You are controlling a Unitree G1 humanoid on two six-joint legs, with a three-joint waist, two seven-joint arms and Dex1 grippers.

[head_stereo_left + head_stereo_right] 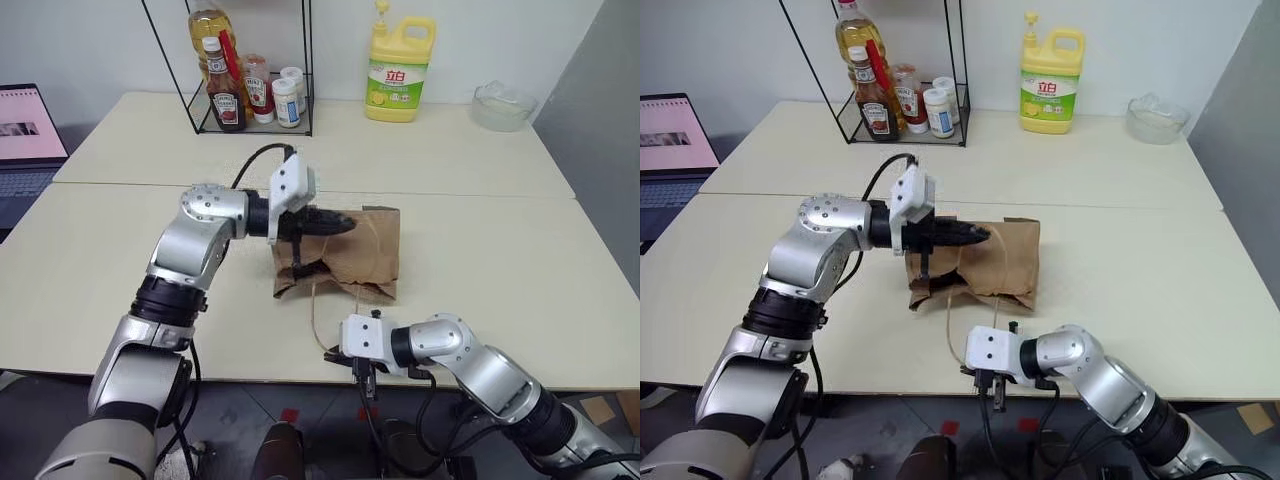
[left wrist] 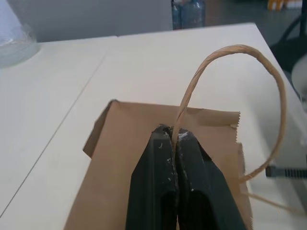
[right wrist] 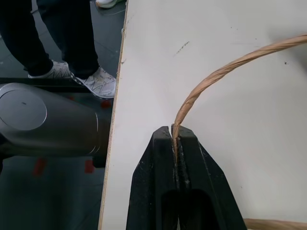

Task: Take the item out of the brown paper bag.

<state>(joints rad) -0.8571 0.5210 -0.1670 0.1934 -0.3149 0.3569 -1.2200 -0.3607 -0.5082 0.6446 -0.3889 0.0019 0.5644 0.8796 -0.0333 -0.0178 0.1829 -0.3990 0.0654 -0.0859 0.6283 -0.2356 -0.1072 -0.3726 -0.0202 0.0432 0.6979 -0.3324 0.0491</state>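
Both hands, left [image 2: 176, 139] and right [image 3: 175, 136], pinch brown paper bag [image 1: 368, 250] cord handles [image 2: 230, 50].

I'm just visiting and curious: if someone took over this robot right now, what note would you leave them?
Left gripper: shut on one cord handle of the brown paper bag, above the bag.
Right gripper: shut on the other cord handle, near the table's front edge.
Bag lies on the table.
Done: both handles gripped.
Left: open the bag and take the item out; it is not visible yet.
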